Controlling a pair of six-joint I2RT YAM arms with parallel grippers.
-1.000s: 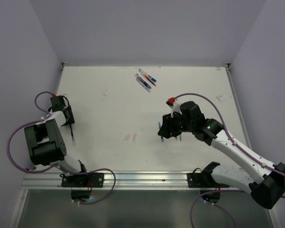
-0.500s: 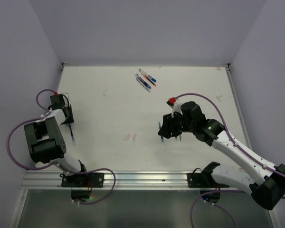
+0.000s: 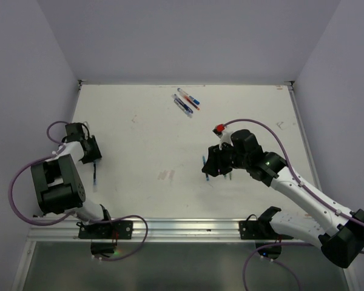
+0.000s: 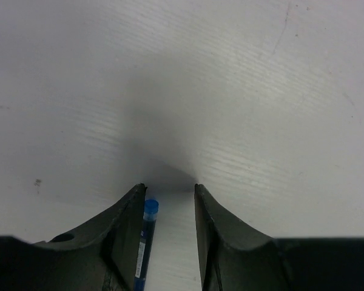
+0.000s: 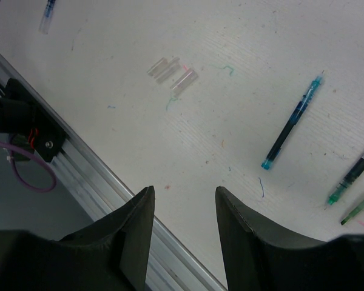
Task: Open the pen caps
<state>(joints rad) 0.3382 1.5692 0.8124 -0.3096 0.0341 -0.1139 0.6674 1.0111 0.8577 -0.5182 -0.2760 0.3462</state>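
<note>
Tabletop (image 3: 139,139): white and scuffed; it carries everything noted below.

My left arm (image 3: 57,182) is the arm on the job. My right arm (image 3: 303,191) stands well apart from the blue pen (image 4: 143,248), across the tabletop.

My left fingers (image 4: 124,224) are released and straddle the blue pen. The gap between them is wider than the barrel, so nothing is clamped. My right fingers (image 5: 130,236) are also released and hold nothing. They hover well away from the blue pen, with other pens (image 5: 289,124) lying loose off to one side.

The blue pen lies flat on the tabletop. Its long axis runs the same way my left fingers point, close against the inner face of one finger and clear of the other.

The tail (image 4: 150,209) is the bright blue end, level with my left fingertips and pointing away from the wrist. In my judgement, closing here would pinch the pen at its tail end, away from the cap.
</note>
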